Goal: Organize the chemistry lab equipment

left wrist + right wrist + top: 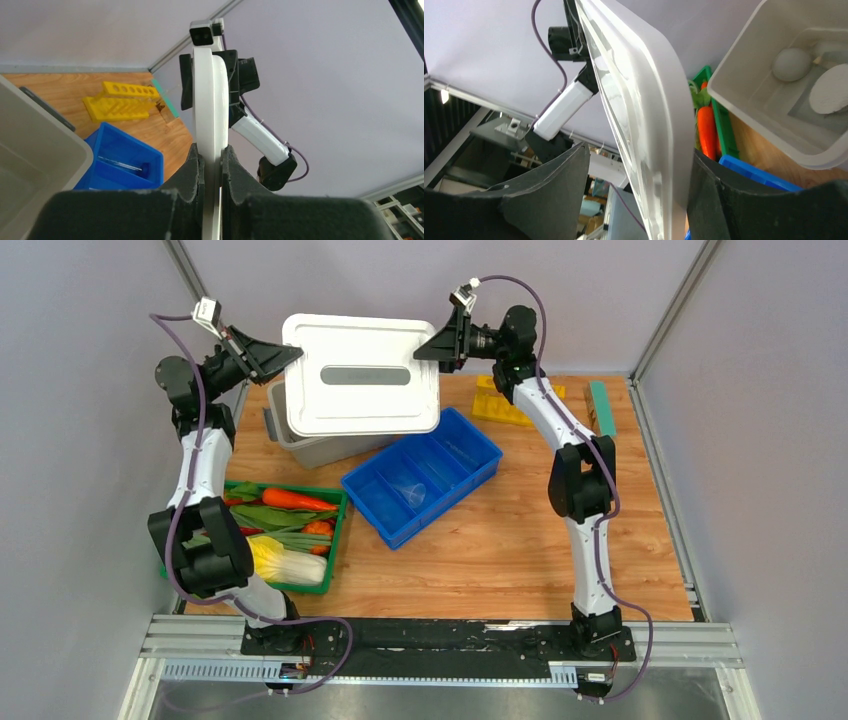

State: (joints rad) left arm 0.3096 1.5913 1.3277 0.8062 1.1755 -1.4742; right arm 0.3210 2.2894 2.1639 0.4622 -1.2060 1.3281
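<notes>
A white rectangular lid hangs tilted over a grey bin. My left gripper is shut on the lid's left edge. Around its right edge stands my right gripper, open: one finger lies against the lid, the other is well apart. Inside the bin lie a grey mesh with a white disc and a pale round item. A blue divided tray holds a clear cup and a thin clear rod with a blue tip.
A green crate with a carrot, cabbage and other vegetables sits at the front left. At the back right stands a yellow rack beside a teal strip. Walls close in the table on three sides.
</notes>
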